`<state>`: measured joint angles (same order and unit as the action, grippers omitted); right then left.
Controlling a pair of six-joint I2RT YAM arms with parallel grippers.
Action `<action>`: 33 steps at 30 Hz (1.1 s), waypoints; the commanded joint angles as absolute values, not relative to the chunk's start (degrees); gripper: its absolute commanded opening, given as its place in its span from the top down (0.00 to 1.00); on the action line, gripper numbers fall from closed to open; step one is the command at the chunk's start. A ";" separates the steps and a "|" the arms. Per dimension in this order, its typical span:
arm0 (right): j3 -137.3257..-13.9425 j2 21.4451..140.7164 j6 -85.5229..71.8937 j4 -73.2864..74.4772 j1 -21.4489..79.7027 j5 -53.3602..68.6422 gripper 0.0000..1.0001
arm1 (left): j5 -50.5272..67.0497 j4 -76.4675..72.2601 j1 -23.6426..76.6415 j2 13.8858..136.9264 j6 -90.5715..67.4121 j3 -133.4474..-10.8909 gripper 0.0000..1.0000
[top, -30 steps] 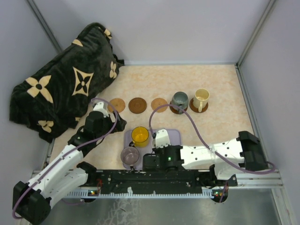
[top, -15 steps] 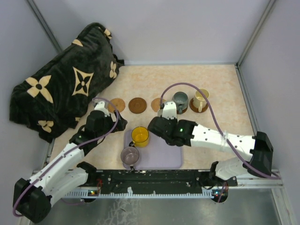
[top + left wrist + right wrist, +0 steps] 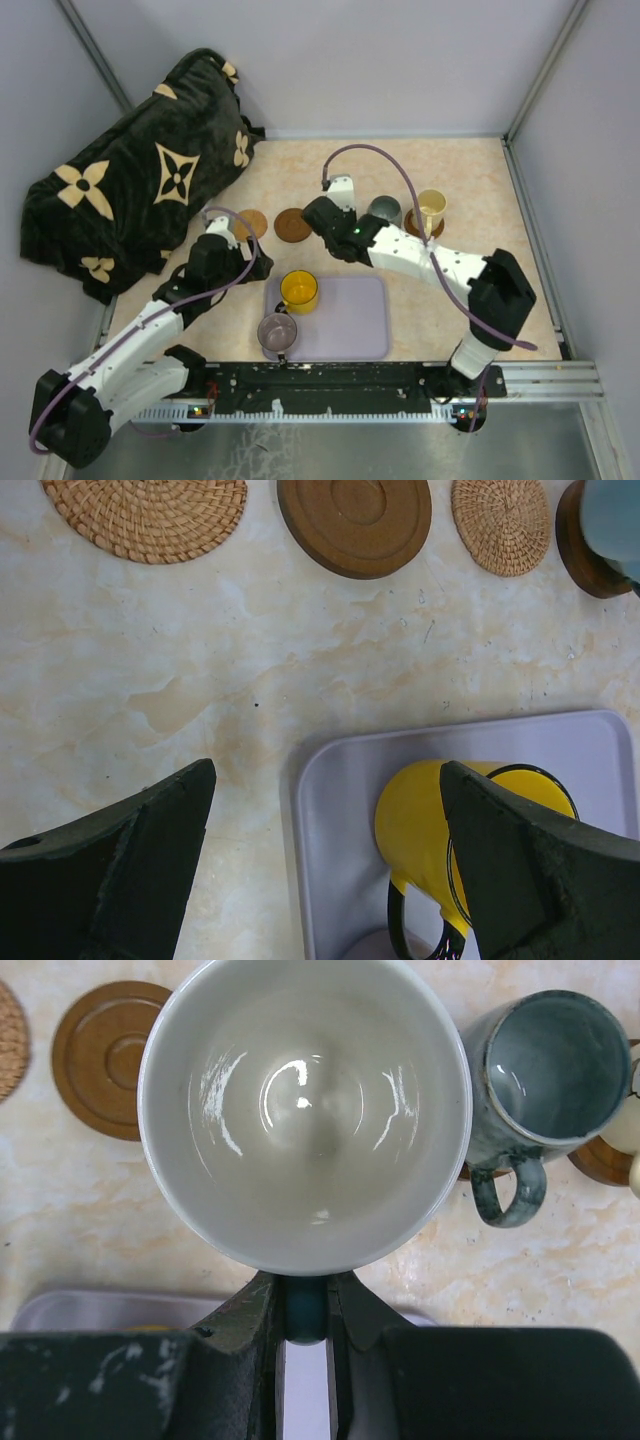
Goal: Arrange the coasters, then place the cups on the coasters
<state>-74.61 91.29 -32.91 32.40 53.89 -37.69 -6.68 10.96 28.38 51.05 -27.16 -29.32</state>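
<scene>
My right gripper (image 3: 305,1300) is shut on the blue handle of the white cup (image 3: 305,1110) and holds it upright above the coaster row, just left of the grey-green cup (image 3: 545,1070), which sits on a dark coaster (image 3: 585,540). The cream cup (image 3: 431,210) stands on the rightmost coaster. Three coasters show bare: a woven one (image 3: 150,510), a wooden one (image 3: 355,520) and a small woven one (image 3: 502,522). The yellow cup (image 3: 450,820) and the mauve cup (image 3: 277,332) stand on the lavender tray (image 3: 350,325). My left gripper (image 3: 328,780) hangs open over the tray's left edge, beside the yellow cup.
A dark folded blanket (image 3: 130,190) with cream flower patterns lies at the back left. Grey walls enclose the tabletop on three sides. The right arm (image 3: 430,265) stretches diagonally beyond the tray's far right corner.
The right arm has swung from the tray up to the coaster row, carrying the white cup to a spot beside the grey-green cup. The left arm has barely moved.
</scene>
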 commanded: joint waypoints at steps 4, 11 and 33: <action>-82.95 98.78 -31.40 25.21 50.41 -36.63 1.00 | -4.61 8.52 28.52 52.47 -26.46 -30.59 0.01; -86.43 103.58 -35.03 26.64 48.00 -34.25 1.00 | -4.04 8.30 28.48 54.54 -26.12 -31.40 0.01; -83.26 103.57 -36.31 27.60 45.03 -32.57 1.00 | -4.48 8.45 28.55 55.98 -26.14 -32.08 0.01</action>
<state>-82.48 104.75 -35.83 30.96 46.04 -31.09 -4.84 9.87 28.38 55.92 -26.70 -30.74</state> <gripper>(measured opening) 0.149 0.996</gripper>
